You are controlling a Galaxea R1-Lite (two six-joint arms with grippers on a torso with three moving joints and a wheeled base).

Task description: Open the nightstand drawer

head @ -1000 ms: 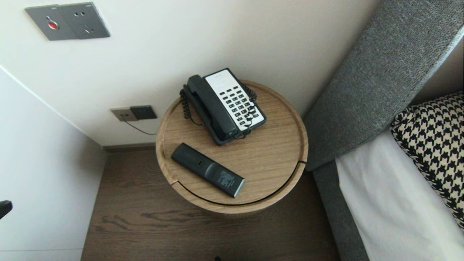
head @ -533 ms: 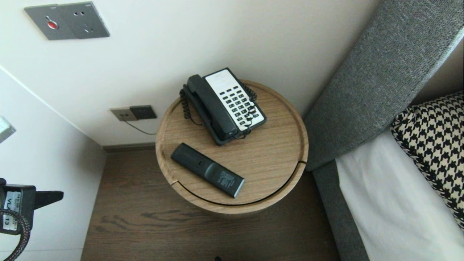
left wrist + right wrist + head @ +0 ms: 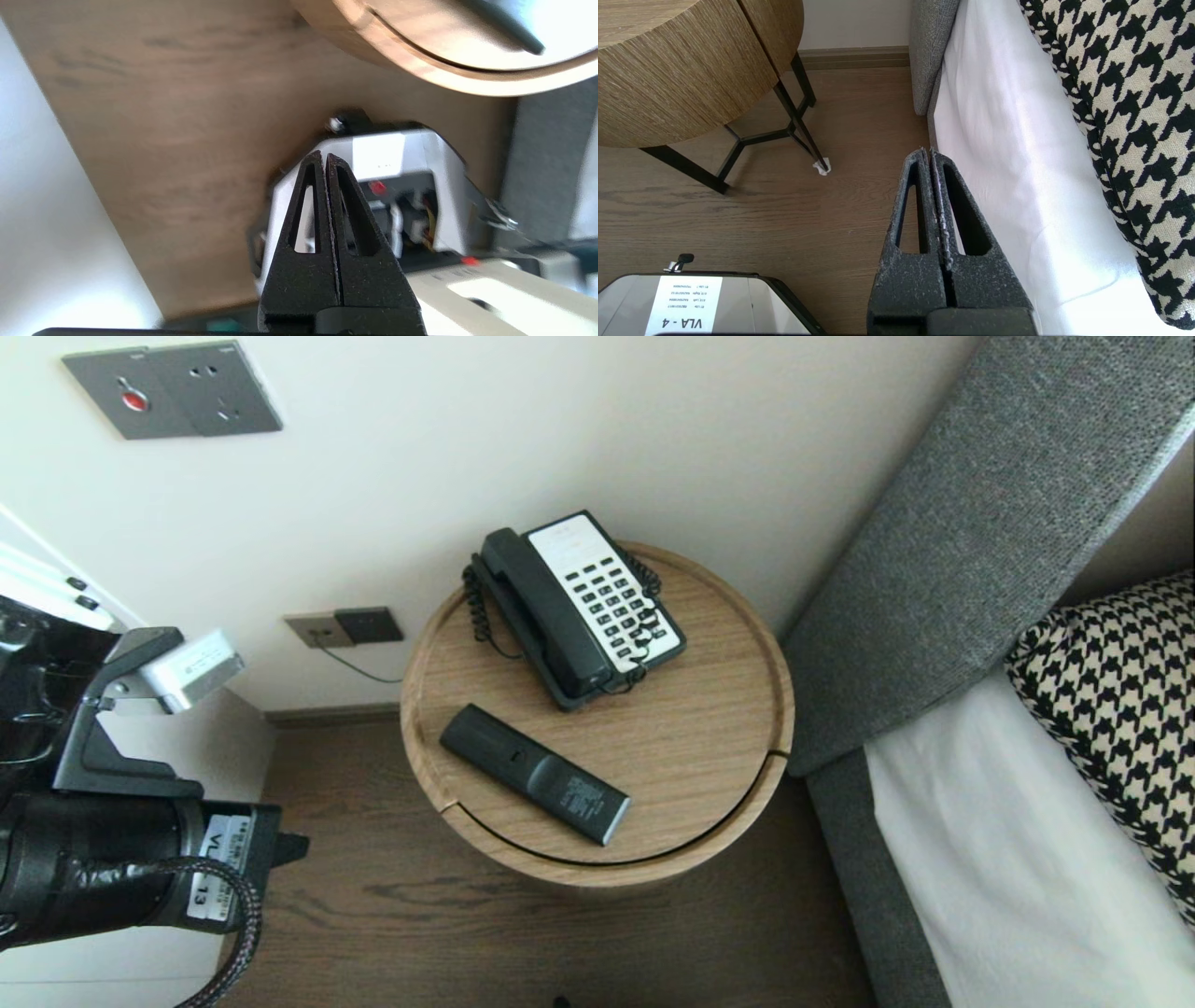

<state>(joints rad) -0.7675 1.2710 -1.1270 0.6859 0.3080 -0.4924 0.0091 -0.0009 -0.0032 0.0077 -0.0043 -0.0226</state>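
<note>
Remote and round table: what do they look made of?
The remote looks like matte black plastic: dull surface, no glare. The round table looks like light wood or wood-look veneer: straight grain lines, satin sheen. Solid or veneer cannot be told.

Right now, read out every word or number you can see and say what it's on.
"VLA - 4": base label, upside down in the right wrist view.
"VL" and "13": arm label on the left arm, its middle hidden by a cable.
Too small to read: the base label's fine lines, phone keys, remote print, wrist camera print.
</note>
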